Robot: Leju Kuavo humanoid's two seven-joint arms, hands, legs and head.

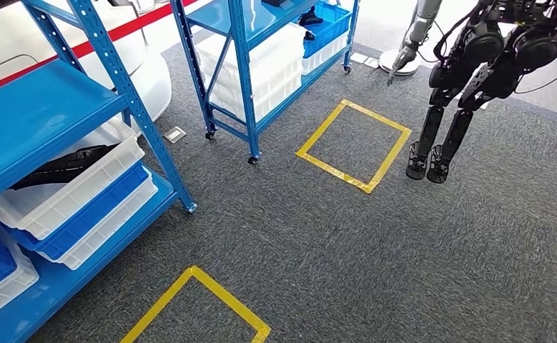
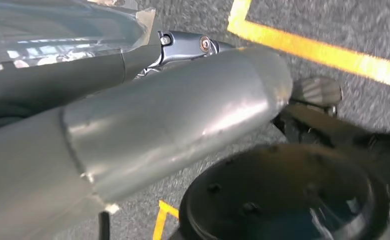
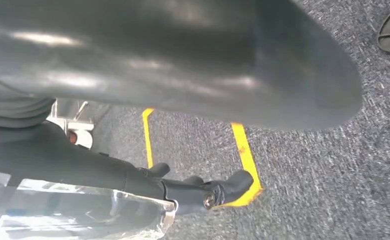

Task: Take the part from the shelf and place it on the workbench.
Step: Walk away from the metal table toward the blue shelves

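Part (image 1: 64, 164): black, long, flat-looking, lying in the top white bin (image 1: 75, 189) on the near blue shelf (image 1: 39, 114), left side of head view. That bin is stacked on a blue bin (image 1: 93, 211) and another white one. Open grey carpet (image 1: 332, 236) to the right, yellow tape squares (image 1: 354, 145) marked on it. Second shelf (image 1: 261, 28) farther back holds white and blue bins. Another robot (image 1: 475, 78) stands beyond. Fingers on both hands: cannot tell.

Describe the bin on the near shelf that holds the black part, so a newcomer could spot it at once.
Start at the blue shelf rack on the near left of the head view. Under its upper shelf sits a stack of bins; the top white bin holds the long black part. The blue bin and white one below it show no contents.
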